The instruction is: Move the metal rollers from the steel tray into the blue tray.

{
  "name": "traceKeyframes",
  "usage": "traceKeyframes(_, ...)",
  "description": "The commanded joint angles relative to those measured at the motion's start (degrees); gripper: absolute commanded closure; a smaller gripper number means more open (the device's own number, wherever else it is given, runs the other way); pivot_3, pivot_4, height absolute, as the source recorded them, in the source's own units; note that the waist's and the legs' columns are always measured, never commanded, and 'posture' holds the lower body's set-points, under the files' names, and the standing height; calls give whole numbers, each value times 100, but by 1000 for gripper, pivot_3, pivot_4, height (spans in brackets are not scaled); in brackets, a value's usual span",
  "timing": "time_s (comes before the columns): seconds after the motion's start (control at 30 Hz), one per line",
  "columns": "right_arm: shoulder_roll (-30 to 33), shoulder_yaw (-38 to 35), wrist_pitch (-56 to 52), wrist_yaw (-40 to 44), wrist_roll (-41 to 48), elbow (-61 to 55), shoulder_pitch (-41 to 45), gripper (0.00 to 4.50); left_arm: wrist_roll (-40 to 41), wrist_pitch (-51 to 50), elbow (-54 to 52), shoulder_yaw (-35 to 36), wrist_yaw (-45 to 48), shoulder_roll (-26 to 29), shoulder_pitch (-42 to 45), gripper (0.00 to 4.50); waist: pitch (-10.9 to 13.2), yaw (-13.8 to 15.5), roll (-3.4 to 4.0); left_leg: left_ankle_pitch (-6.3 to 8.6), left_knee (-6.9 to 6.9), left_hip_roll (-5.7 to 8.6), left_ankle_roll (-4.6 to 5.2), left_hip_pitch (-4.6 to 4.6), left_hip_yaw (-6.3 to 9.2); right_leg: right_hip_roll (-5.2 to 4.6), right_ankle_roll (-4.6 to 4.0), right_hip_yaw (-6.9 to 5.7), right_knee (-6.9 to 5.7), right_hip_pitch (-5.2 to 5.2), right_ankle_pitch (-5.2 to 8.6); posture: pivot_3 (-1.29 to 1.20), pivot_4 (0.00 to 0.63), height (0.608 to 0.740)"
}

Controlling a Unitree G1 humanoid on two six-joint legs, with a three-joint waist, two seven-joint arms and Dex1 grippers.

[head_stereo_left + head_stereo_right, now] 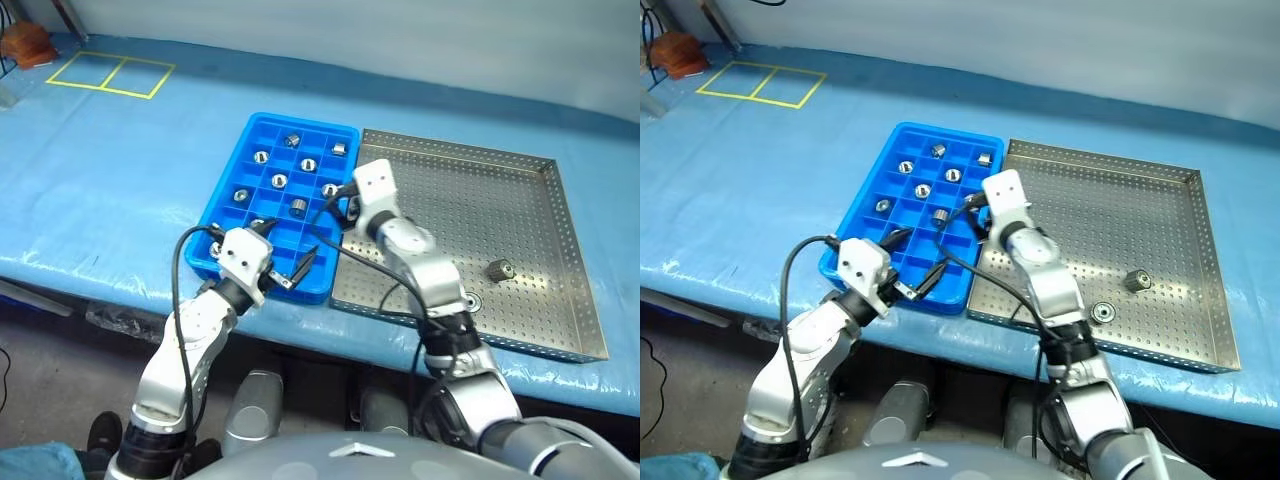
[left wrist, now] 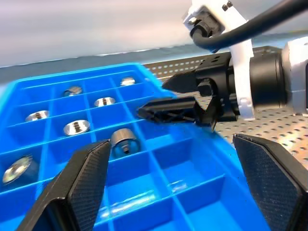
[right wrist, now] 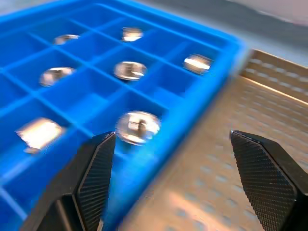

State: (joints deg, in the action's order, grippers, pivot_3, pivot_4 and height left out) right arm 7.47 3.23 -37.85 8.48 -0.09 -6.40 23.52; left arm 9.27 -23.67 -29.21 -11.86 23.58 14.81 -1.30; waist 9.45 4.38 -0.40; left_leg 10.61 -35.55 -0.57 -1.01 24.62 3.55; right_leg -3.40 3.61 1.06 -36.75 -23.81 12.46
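Head views: two metal rollers point(image 1: 499, 269) left on steel tray point(image 1: 560, 240); others sit in blue tray point(image 1: 232, 180) cells. Left gripper point(image 1: 283, 259) spread, empty, at blue tray's near edge. Right gripper point(image 1: 343, 208) over the trays' shared edge.

L wrist: rollers look hard, slick, prob heavy for size; pinch across round sides.

R wrist: fingers point(image 3: 262, 163) spread, empty. No legible writing.

A long counter point(image 1: 120, 190) wears a wrinkled blue plastic sheet. Far off at its back corner, yellow tape point(image 1: 110, 75) marks two joined squares, a brown object point(image 1: 28, 45) beside them. A pale wall point(image 1: 400, 40) stands behind; grey floor point(image 1: 50, 370) lies below.
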Motion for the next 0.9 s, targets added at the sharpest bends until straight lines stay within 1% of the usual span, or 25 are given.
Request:
traceKeyframes(0.03,265,-473,-480,-202,-82,-960,-302,493,127,70,119,-166,250,-4,264,0,0,-120,0,0,0,-1,0,0,1,0,0,-1,0,0,0,35,150,740)
traceKeyframes(0.23,586,-1095,-1137,-416,-131,-1739,-879,493,168,179,512,-470,707,6,689,0,0,-539,1,0,-2,-3,2,-7,0,1,1,1,-7,3,1,-46,150,740)
traceKeyframes(0.33,596,-1281,-1273,-479,-115,-1888,-1057,493,164,218,653,-603,869,-10,812,0,-1,-658,2,0,-10,-5,3,-12,-4,1,5,3,-9,6,0,-72,150,740)
traceKeyframes(0.63,296,-1591,-1200,-715,-23,-1766,-1394,493,174,291,867,-769,1108,-135,971,0,-1,-806,2,1,-26,-3,4,-11,-6,1,14,10,-12,12,-6,-97,150,740)
traceKeyframes(0.8,246,-1802,-1086,-805,30,-1482,-1520,493,149,295,863,-766,1081,-159,938,0,-1,-813,2,1,-30,-3,4,-12,-6,2,18,13,-11,14,-8,-77,150,740)
traceKeyframes(0.9,135,-1953,-1113,-749,251,-1336,-1520,493,140,312,859,-762,1060,-153,896,0,-1,-813,2,1,-30,-3,4,-11,-6,2,18,14,-11,14,-8,-68,150,740)
